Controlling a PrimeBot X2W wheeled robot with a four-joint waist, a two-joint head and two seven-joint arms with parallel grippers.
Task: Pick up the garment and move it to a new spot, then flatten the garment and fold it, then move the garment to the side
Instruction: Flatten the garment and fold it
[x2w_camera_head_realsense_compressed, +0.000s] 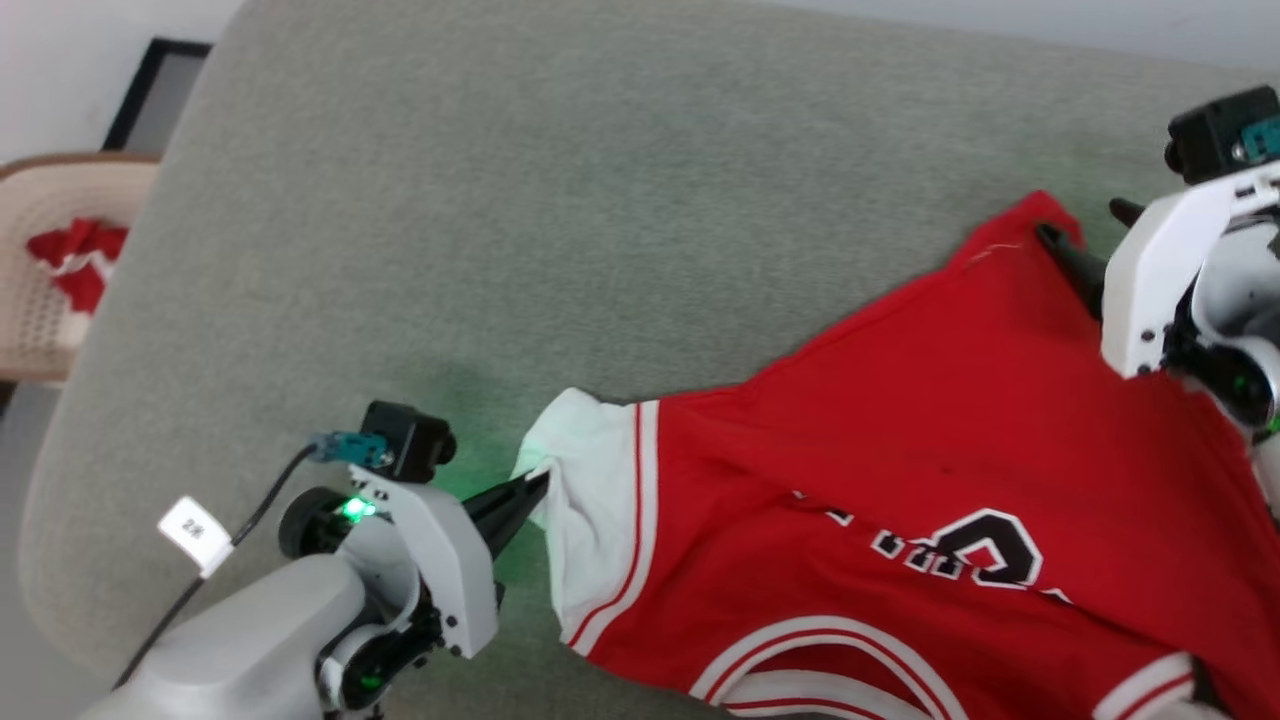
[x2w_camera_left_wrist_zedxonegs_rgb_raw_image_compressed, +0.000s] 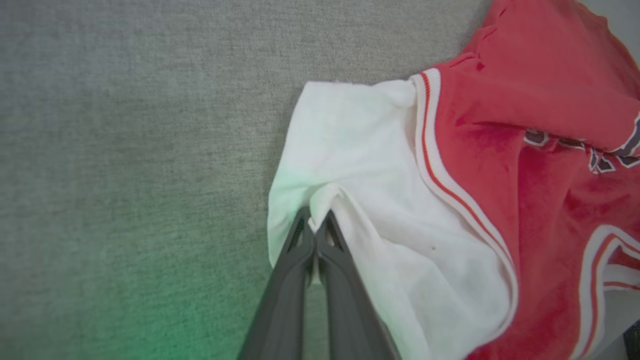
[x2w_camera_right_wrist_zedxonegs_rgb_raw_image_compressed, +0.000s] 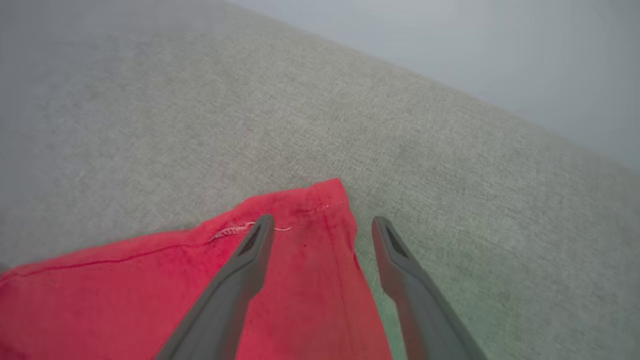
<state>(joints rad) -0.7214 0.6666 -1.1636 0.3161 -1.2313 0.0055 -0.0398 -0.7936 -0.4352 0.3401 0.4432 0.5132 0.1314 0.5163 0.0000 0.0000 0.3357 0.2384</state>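
left gripper (x2w_camera_left_wrist_zedxonegs_rgb_raw_image_compressed: 315, 220): pinching the garment (x2w_camera_head_realsense_compressed: 900, 420) by its white sleeve (x2w_camera_left_wrist_zedxonegs_rgb_raw_image_compressed: 360, 150) | right gripper (x2w_camera_right_wrist_zedxonegs_rgb_raw_image_compressed: 322, 222): wide apart over the red corner (x2w_camera_right_wrist_zedxonegs_rgb_raw_image_compressed: 325, 200) (holding nothing) | risk: if we tug hard, the small pinch slips

**Count of items, located by the garment.** One garment (x2w_camera_head_realsense_compressed: 900, 450) is counted and taken as the landmark. Two grippers are counted: the left gripper (x2w_camera_head_realsense_compressed: 530, 490) at the garment's white sleeve edge and the right gripper (x2w_camera_head_realsense_compressed: 1083, 222) at its far red corner. Two dark fingers (x2w_camera_right_wrist_zedxonegs_rgb_raw_image_compressed: 235, 285) are borne by each, four in all. One grey table top is counted beneath the garment. Well to the left of the garment, one beige basket (x2w_camera_head_realsense_compressed: 40, 200) is counted, with one red-and-white cloth (x2w_camera_head_realsense_compressed: 75, 260) in it, and one dark frame (x2w_camera_head_realsense_compressed: 150, 90) beyond. One white label (x2w_camera_head_realsense_compressed: 195, 532) is counted left of the garment.
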